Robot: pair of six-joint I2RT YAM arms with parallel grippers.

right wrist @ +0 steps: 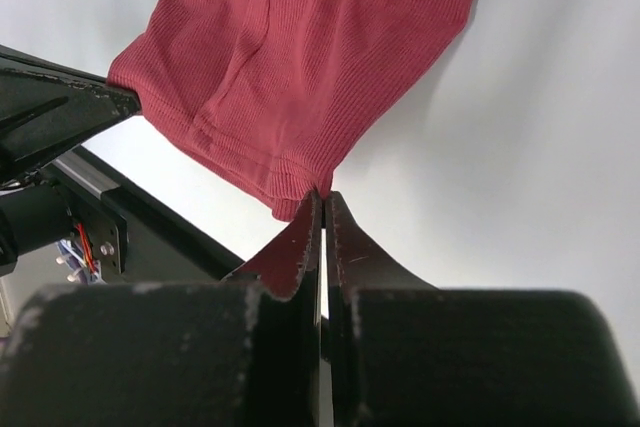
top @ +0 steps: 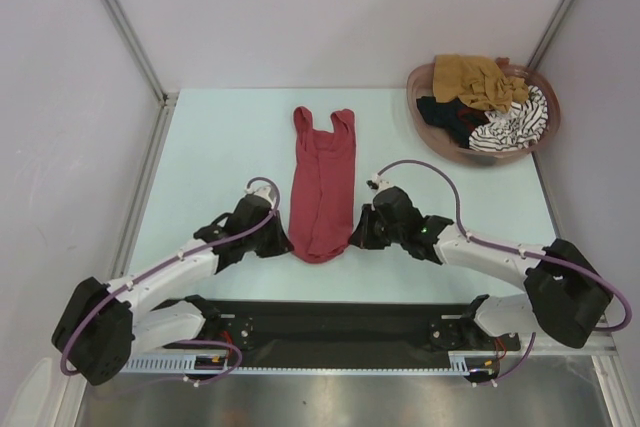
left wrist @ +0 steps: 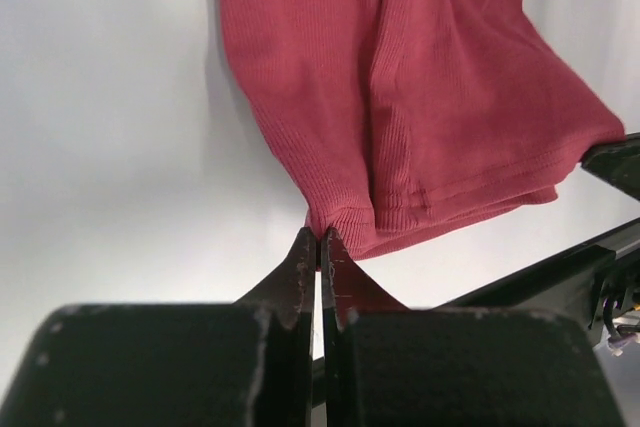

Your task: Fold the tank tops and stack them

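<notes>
A dark red tank top lies folded lengthwise in a narrow strip on the table, straps pointing away. My left gripper is shut on the hem's left corner. On the other side, my right gripper is shut on the hem's right corner. Both pairs of fingertips pinch the ribbed cloth right at its bottom edge. A mustard-brown tank top, a black one and a black-and-white striped one lie heaped in the basket.
The pinkish-brown oval basket stands at the table's far right corner. A black strip runs along the near edge between the arm bases. Walls close in the left, far and right sides.
</notes>
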